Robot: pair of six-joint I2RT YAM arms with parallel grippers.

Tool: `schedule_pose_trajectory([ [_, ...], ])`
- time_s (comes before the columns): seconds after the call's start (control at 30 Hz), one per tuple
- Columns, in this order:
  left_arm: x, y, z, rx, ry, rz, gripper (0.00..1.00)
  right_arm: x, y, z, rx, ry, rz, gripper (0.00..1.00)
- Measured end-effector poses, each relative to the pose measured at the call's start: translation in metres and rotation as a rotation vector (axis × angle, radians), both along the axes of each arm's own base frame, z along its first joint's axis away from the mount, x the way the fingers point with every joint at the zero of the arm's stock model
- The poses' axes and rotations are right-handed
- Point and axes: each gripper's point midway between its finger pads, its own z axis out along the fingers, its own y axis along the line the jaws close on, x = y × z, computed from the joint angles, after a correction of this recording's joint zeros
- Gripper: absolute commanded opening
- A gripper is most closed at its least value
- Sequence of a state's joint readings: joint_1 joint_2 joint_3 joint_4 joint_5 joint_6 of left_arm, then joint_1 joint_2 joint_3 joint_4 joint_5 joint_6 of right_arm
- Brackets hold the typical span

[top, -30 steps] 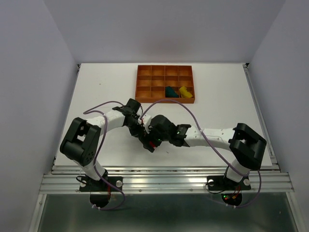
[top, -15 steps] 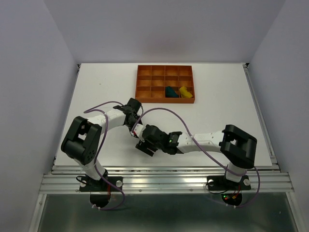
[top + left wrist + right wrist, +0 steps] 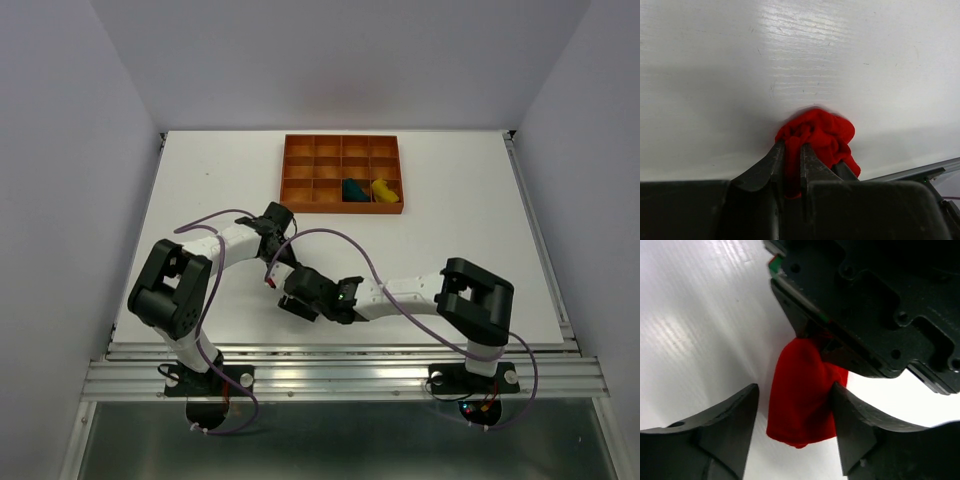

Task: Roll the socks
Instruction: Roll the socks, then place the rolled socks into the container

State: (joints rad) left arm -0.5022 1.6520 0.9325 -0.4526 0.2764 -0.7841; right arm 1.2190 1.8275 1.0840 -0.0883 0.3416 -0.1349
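My left gripper (image 3: 792,147) is shut on a bunched red sock (image 3: 816,134) and holds it against the white table. In the right wrist view the red sock (image 3: 801,400) hangs from the left gripper's black body (image 3: 880,305). My right gripper (image 3: 795,390) is open, with one finger on each side of the sock's free end. In the top view both grippers meet near the table's front middle, left (image 3: 273,268) and right (image 3: 296,300), and only a sliver of the red sock (image 3: 268,284) shows. A rolled teal sock (image 3: 352,188) and a rolled yellow sock (image 3: 381,188) sit in the tray.
The orange-brown gridded tray (image 3: 300,165) stands at the back middle of the table. The table's front edge and metal rail (image 3: 340,350) run just in front of the grippers. Purple cables loop over both arms.
My right arm has come down and turned, bringing its open gripper around the red sock. The left gripper has barely moved and keeps its hold.
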Motion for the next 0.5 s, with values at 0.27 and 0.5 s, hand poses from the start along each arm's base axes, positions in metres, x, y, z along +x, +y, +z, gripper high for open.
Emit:
schedule_pose_trajectory([
  [0.27, -0.001, 0.0, 0.0, 0.002, 0.003, -0.001, 0.0, 0.012, -0.004, -0.005, -0.045, -0.046, -0.053, 0.36],
  [0.5, 0.0, 0.002, 0.001, 0.01, 0.002, -0.002, 0.49, 0.013, -0.004, -0.005, -0.055, -0.067, -0.066, 0.07],
])
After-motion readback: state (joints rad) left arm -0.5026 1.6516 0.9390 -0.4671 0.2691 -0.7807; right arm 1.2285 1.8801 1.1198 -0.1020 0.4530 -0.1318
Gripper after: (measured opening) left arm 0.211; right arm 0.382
